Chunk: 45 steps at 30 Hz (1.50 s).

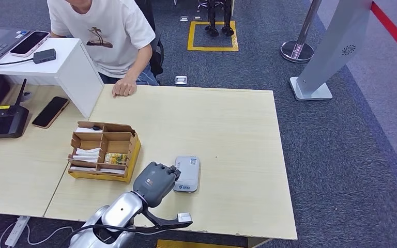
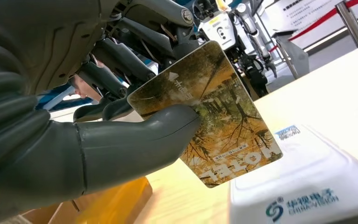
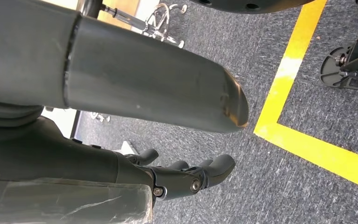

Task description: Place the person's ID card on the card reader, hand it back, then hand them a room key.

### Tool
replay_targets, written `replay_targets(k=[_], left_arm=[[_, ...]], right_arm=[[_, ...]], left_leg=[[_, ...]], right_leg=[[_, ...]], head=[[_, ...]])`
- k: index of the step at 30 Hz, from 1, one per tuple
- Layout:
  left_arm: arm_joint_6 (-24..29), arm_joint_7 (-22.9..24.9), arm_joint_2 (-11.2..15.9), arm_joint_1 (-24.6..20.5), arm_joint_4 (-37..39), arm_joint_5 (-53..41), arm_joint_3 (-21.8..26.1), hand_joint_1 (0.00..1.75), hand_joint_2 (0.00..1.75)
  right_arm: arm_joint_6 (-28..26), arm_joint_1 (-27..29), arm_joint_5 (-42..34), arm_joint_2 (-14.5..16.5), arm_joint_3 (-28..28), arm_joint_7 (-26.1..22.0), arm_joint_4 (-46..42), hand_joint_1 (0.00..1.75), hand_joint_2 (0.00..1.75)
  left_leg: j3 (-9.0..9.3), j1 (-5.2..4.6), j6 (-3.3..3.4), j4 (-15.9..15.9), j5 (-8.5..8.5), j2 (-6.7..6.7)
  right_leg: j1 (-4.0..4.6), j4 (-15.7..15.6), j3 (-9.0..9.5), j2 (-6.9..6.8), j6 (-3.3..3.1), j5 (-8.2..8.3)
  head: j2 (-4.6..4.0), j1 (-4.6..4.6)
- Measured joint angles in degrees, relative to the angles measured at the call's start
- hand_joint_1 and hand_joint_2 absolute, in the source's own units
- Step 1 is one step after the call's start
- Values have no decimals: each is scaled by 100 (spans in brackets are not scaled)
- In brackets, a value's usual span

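Left hand (image 2: 121, 116) pinches a hotel room key card (image 2: 209, 116) between thumb and darker fingers, holding it tilted just above the white card reader (image 1: 187, 174) on the pale worktop (image 1: 227, 129). Beside the hand sits a cardboard organiser box (image 1: 103, 151) with compartments. A person (image 1: 103, 36) in a white shirt rests a hand (image 1: 124, 88) on the worktop's far edge. Right hand (image 3: 186, 177) hangs over the carpet (image 3: 270, 196), holding nothing, fingers loosely curled and apart.

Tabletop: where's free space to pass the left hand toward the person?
Free: the wide bare strip of the table between the card reader and the person's hand, plus everything right of the reader. Crowded: the cardboard organizer left of the left hand.
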Motion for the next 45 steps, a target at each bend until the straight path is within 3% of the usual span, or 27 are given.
replay_targets(k=[20,26,31,37,40,45], left_arm=[[-258,-160,355,-55,94,622,-228,175,175],[61,154,358,-53,90,366,-234,175,175],[698,741,-73,81,-327,-434,-37,175,175],[797,650,-618,211,-992,-584,520,175,175],[962,571,-923,244,-1354,-528,968,175,175],[799,410,-1274,129,-1809,-338,1716,175,175]], right_arm=[[-5,-7,97,-20,0,-62,0,0,0],[-17,-7,72,-21,-20,-56,0,0,0],[-110,-6,-28,-8,-115,54,-1,0,0],[-136,-2,-29,37,-186,109,-2,0,0],[-136,-2,-41,50,-220,118,-2,0,0],[-142,-2,-99,68,-230,112,-2,0,0]], left_leg=[[2,0,0,0,1,0],[4,0,0,0,1,0],[-1,-2,0,1,1,-3],[-2,-3,3,1,-2,-1],[-2,0,2,1,-1,-2],[1,1,0,0,1,-1]], right_leg=[[0,0,4,-1,0,0],[0,0,5,-1,0,1],[0,0,5,-4,1,0],[-1,-1,1,-3,1,0],[0,0,0,-3,0,0],[0,1,1,-2,0,0]], head=[[0,0],[0,-1],[0,1],[0,-2],[0,-1],[0,-1]])
